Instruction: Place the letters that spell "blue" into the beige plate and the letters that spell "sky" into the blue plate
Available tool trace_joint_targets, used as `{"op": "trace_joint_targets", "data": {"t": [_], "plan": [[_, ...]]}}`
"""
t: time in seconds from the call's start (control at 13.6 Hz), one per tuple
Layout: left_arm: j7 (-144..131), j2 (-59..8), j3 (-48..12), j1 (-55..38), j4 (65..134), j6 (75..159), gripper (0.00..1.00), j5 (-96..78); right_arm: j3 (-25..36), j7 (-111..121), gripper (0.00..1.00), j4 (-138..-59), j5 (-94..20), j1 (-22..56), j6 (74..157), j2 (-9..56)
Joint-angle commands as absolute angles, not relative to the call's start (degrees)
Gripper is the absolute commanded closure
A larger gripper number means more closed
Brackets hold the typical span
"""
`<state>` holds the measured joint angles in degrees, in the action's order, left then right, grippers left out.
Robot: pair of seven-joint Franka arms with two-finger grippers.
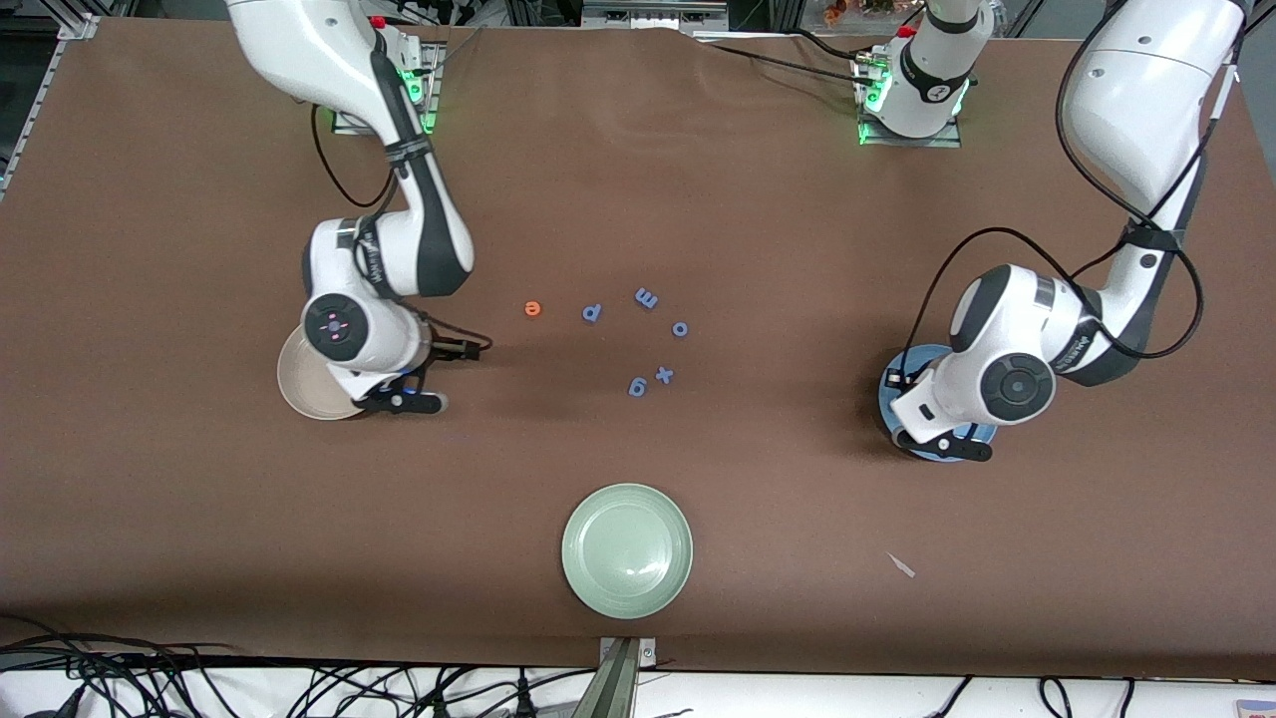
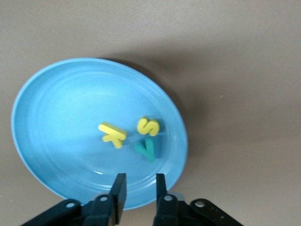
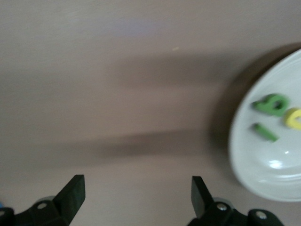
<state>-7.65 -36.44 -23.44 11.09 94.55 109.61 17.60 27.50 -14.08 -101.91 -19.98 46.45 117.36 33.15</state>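
Note:
The blue plate (image 2: 61, 103) holds the yellow k (image 2: 113, 134), yellow s (image 2: 148, 126) and teal y (image 2: 146, 149). My left gripper (image 2: 140, 178) hangs over the plate's rim, its fingers a little apart with nothing between them. In the front view this gripper (image 1: 947, 444) covers much of the blue plate (image 1: 912, 359). The beige plate (image 3: 263, 174) holds the green b (image 3: 272, 104), green l (image 3: 265, 132) and yellow u (image 3: 294, 118). My right gripper (image 3: 137, 181) is wide open and empty over bare table beside the beige plate (image 1: 299, 384). The orange e (image 1: 533, 308) lies on the table near the middle.
Several periwinkle-blue letters (image 1: 646, 297) lie scattered mid-table, beside the orange e toward the left arm's end. A pale green plate (image 1: 627, 550) sits nearer the front camera. A small white scrap (image 1: 902, 565) lies on the brown table nearer the camera than the blue plate.

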Motion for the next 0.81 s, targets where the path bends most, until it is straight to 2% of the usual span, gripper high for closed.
{"op": "trace_joint_targets", "data": {"t": [0.0, 0.22, 0.44, 0.74], "plan": [[-4.9, -35.2, -24.2, 11.5, 94.0, 109.3, 0.00, 17.3, 27.9, -17.2, 0.00, -108.3, -20.8, 50.4, 123.5, 29.7], [-5.1, -33.8, -25.1, 11.2, 91.2, 109.2, 0.00, 16.3, 24.4, -19.9, 0.00, -117.0, -20.8, 52.2, 134.8, 25.9], [-5.0, -30.3, -26.0, 10.7, 87.5, 104.3, 0.00, 15.0, 19.0, -24.8, 0.00, -120.2, -20.8, 52.3, 142.2, 25.9], [-4.7, -24.6, -27.7, 11.1, 79.9, 93.1, 0.00, 10.5, 16.3, -24.7, 0.00, -121.8, -20.8, 52.4, 143.8, 26.5]]}}
